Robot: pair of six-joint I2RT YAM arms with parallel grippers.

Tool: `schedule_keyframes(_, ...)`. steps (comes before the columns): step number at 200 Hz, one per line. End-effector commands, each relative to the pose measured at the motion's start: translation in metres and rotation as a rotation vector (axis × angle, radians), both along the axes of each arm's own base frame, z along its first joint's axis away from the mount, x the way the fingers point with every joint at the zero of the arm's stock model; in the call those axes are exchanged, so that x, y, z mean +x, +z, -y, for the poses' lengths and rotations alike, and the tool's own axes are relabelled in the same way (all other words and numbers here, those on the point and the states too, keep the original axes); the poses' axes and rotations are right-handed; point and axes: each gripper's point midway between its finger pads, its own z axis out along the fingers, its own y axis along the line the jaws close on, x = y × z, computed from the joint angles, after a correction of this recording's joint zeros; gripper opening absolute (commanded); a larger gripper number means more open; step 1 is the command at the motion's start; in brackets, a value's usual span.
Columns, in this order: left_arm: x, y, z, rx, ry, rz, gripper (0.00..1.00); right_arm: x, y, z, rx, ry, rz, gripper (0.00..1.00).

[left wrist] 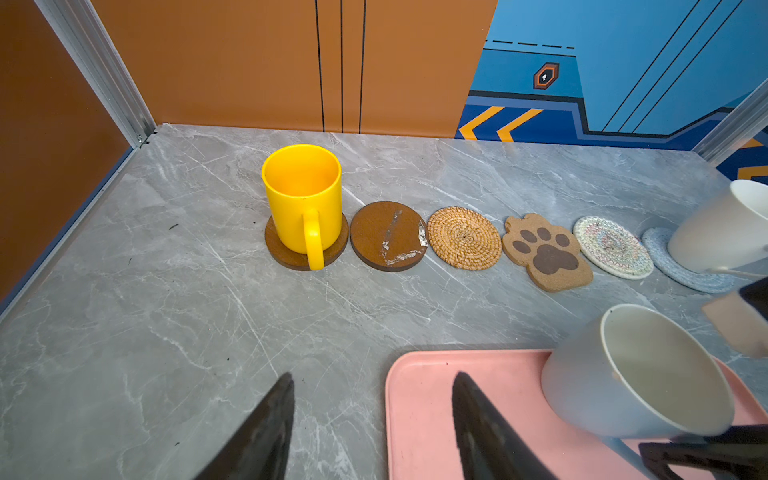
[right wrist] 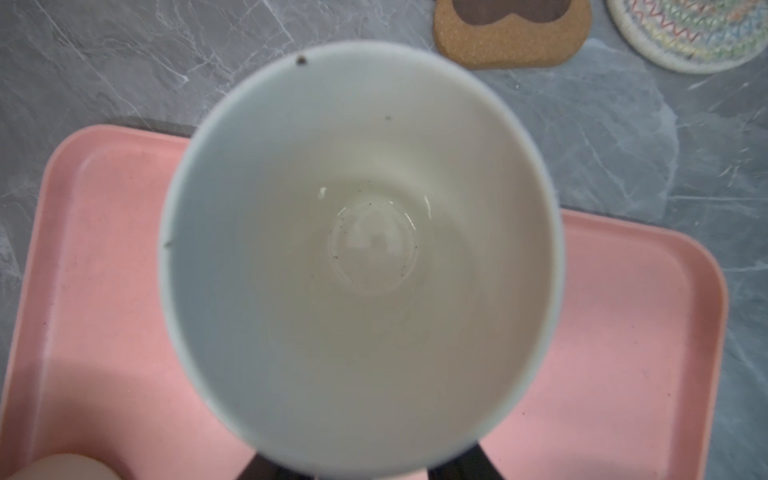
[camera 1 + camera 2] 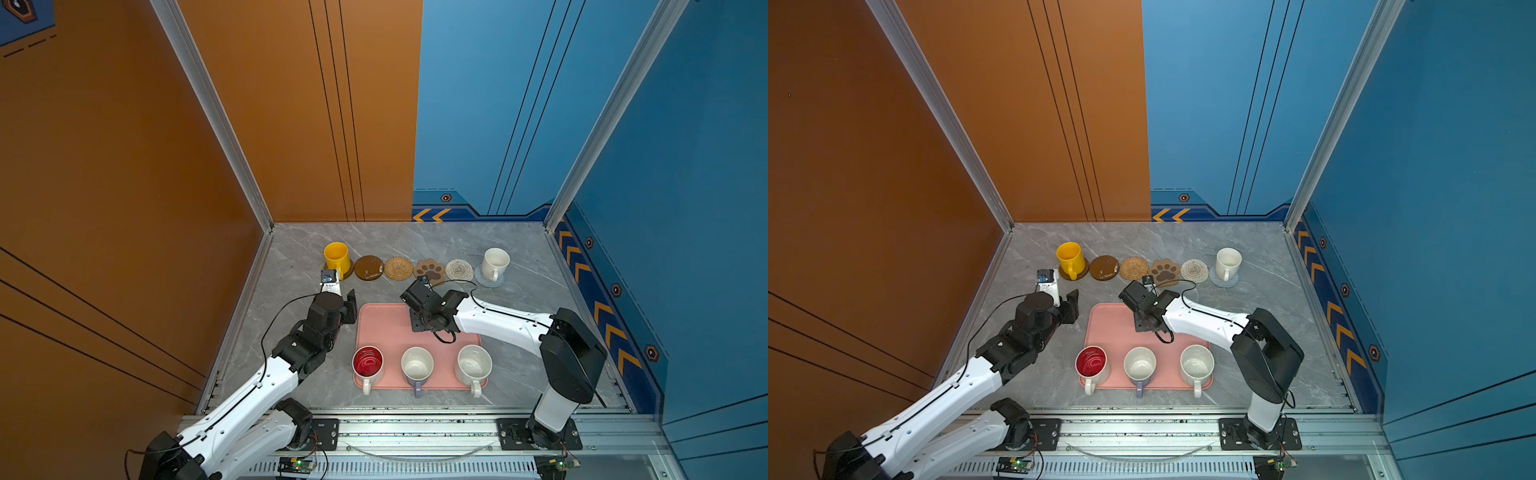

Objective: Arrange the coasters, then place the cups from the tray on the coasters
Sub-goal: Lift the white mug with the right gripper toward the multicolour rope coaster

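Note:
Six coasters lie in a row at the back: a brown disc (image 3: 348, 270) under the yellow cup (image 3: 336, 255), a bare brown disc (image 3: 368, 268), tan woven (image 3: 398, 268), paw (image 3: 429, 271), cream woven (image 3: 459, 270), and light blue (image 3: 490, 281) under a white cup (image 3: 496, 262). The pink tray (image 3: 386, 328) holds the red-inside (image 3: 368, 361), lavender (image 3: 417, 365) and speckled (image 3: 474, 365) cups. My right gripper (image 3: 411, 297) hangs over the light blue cup (image 2: 361, 249) at the tray's far edge, its fingertips hidden under the rim. My left gripper (image 1: 374, 399) is open and empty above the tray's far-left corner.
Orange wall panels close the left side and part of the back, blue panels the rest. A metal rail (image 3: 415, 432) with both arm bases runs along the front edge. Bare grey marble table (image 1: 166, 311) lies left of the tray.

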Motion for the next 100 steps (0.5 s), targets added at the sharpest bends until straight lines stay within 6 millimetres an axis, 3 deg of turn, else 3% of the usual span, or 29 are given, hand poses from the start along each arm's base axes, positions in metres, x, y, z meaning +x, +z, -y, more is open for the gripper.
schedule_keyframes(1,0.0004,-0.0058,-0.0051,0.011,0.011,-0.003,0.61,0.0000,0.0011,-0.0030,-0.014,0.012,-0.008,0.36)
schedule_keyframes(28,0.0005,-0.0049,-0.0057,0.011,0.013,-0.002,0.61,0.0009,0.0004,-0.0041,-0.015,0.012,-0.009,0.35)
schedule_keyframes(100,0.0003,-0.0067,-0.0067,0.011,0.015,-0.008,0.62,0.0006,-0.0031,-0.0045,-0.018,0.011,-0.018,0.19)
